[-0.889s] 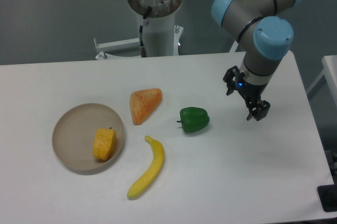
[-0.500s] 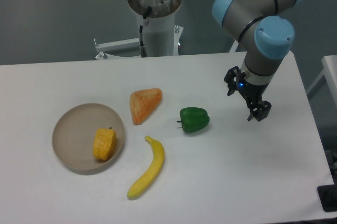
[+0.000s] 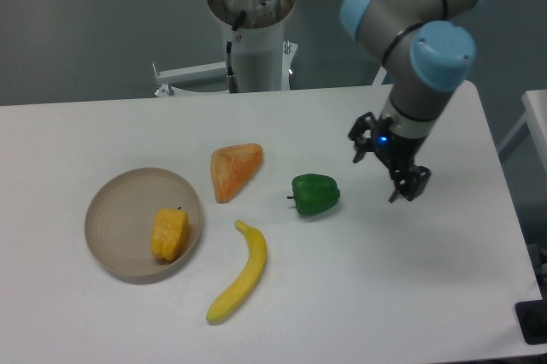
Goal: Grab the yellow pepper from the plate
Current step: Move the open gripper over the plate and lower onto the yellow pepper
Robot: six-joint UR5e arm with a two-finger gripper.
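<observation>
One fixed view only. We look from high in front of the worktop (image 3: 359, 296), angled steeply down and toward the robot's base column at top centre of the frame. Mid distance: nearly the whole worktop fits, its left edge cut at the frame's left side. The plate (image 3: 107, 219) sits lower left, the claw (image 3: 389, 172) right of centre. Grey floor fills the top band. With a single camera, we have no second view to overlap.
</observation>
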